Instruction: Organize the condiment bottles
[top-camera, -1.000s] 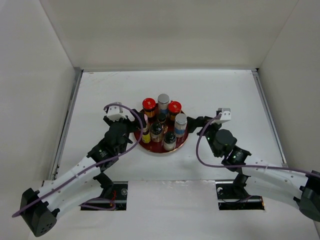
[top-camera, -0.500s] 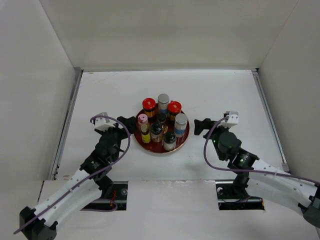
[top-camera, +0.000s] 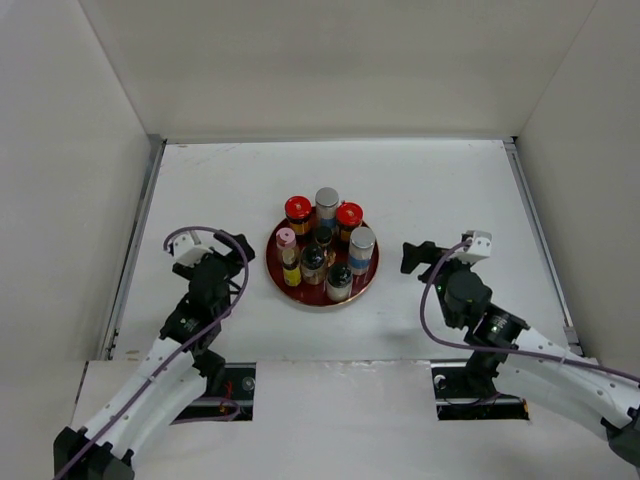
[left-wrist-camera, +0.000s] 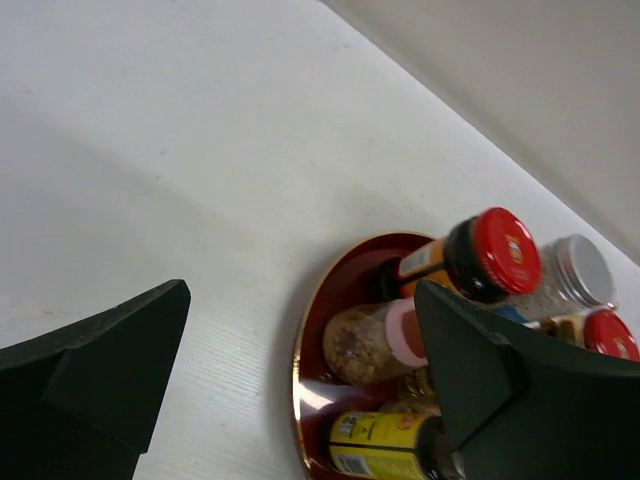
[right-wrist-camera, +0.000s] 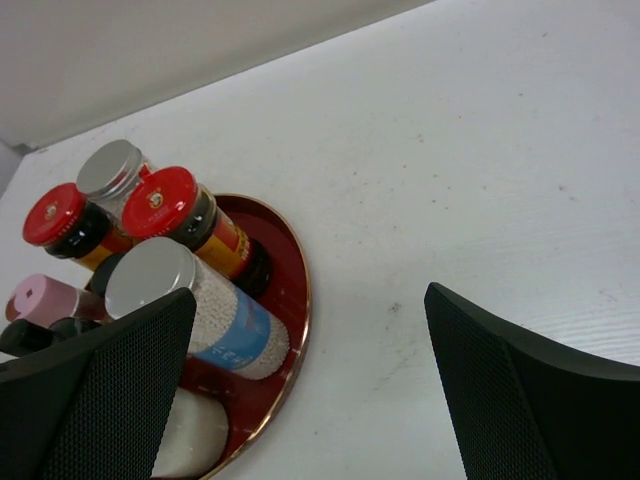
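The condiment bottles stand together on the round dark-red tray (top-camera: 367, 282): two red-capped jars (top-camera: 297, 208) and a silver-capped shaker (top-camera: 327, 198) at the back, another blue-banded shaker (top-camera: 361, 243) on the right, a pink-capped jar (top-camera: 286, 238), a yellow bottle (top-camera: 292, 273) and black-capped bottles (top-camera: 313, 258). My left gripper (top-camera: 237, 258) is open and empty, just left of the tray. My right gripper (top-camera: 409, 256) is open and empty, a short way right of it. The left wrist view shows the pink-capped jar (left-wrist-camera: 372, 340) and the yellow bottle (left-wrist-camera: 385, 445) between my open fingers (left-wrist-camera: 100, 380). The right wrist view shows the blue-banded shaker (right-wrist-camera: 205, 310).
White walls enclose the table on the left, back and right. A metal rail (top-camera: 137, 230) runs along the left edge and another (top-camera: 540, 240) along the right. Bare white table (top-camera: 330, 170) lies behind the tray.
Both arms have drawn back from the tray, the left gripper leftward and nearer, the right gripper rightward. The bottles have not moved.
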